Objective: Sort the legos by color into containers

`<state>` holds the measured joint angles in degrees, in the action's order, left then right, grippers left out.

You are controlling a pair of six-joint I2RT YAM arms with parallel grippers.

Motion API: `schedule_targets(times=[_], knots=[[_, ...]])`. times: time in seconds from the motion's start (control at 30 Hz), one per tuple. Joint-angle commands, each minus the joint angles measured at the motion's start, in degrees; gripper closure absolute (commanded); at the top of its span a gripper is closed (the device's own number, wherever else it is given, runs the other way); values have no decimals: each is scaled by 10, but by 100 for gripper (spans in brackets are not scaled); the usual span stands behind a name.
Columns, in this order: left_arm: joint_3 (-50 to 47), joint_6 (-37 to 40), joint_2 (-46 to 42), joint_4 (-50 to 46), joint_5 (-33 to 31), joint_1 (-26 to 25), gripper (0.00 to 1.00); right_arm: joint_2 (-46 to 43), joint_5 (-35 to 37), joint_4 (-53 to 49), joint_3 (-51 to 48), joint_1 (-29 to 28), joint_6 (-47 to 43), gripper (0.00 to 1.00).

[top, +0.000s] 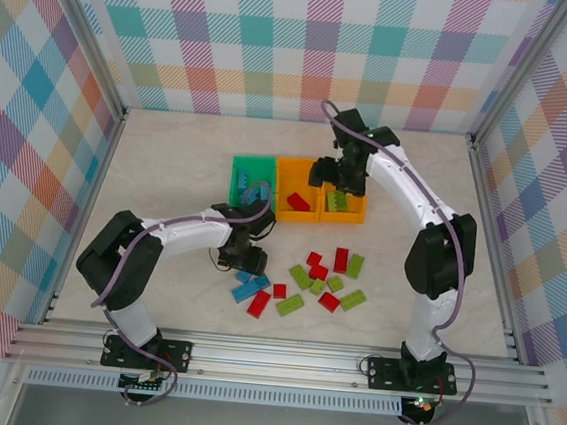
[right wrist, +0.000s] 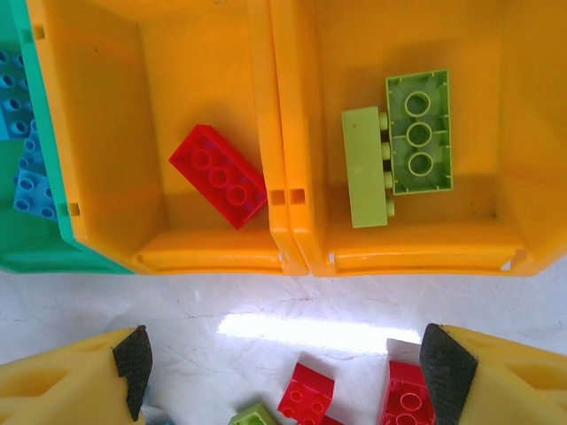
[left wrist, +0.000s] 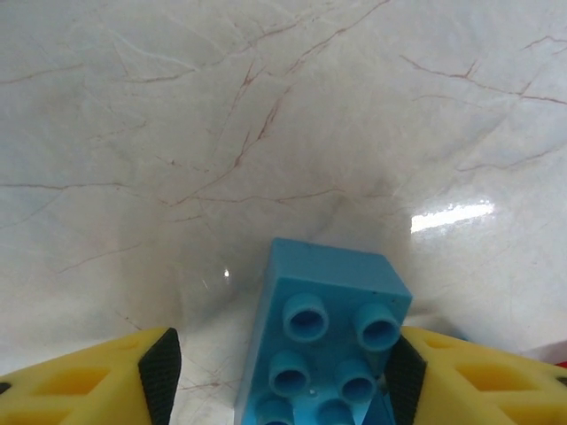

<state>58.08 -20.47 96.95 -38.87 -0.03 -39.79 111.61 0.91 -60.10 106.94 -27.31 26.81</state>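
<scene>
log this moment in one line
left gripper: open, straddling blue lego | right gripper: open, empty, facing orange bins

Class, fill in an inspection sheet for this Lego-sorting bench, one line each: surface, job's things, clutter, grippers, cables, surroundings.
Surface: pale marbled table, with a patch of glare in front of the bins.
Job's things: green bin holds blue bricks; middle orange bin holds one red brick; right orange bin holds two lime bricks; loose bricks, red, lime and blue, lie on the table.
Clutter: nothing seen.
Grippers: left gripper has its jaws astride a blue brick, one pad clear of it; right gripper has its jaws wide and empty.
Cables: a purple cable runs along each arm.
Surroundings: plaid walls; metal rail at the near edge.
</scene>
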Motion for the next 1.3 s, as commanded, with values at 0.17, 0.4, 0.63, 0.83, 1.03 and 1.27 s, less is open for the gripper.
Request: schedule_targets(times=[0.17, 0.4, 0.63, 0.83, 1.03, 1.27], knots=[[25, -18, 28, -12, -26, -7, 65, -63, 16, 12, -52, -1, 8, 19], [47, -41, 14, -16, -44, 6, 81, -115, 24, 42, -162, -7, -20, 20], [133, -42, -22, -44, -67, 60, 81, -179, 21, 84, -303, -61, -47, 21], [252, -31, 29, -53, -45, 123, 81, -197, -12, 83, -353, -73, 64, 23], [371, -37, 126, -64, -28, 163, 81, -186, -55, 87, -375, -101, 138, 26], [471, -45, 217, -84, -31, 172, 80, -129, -53, 66, -356, -126, 150, 29]])
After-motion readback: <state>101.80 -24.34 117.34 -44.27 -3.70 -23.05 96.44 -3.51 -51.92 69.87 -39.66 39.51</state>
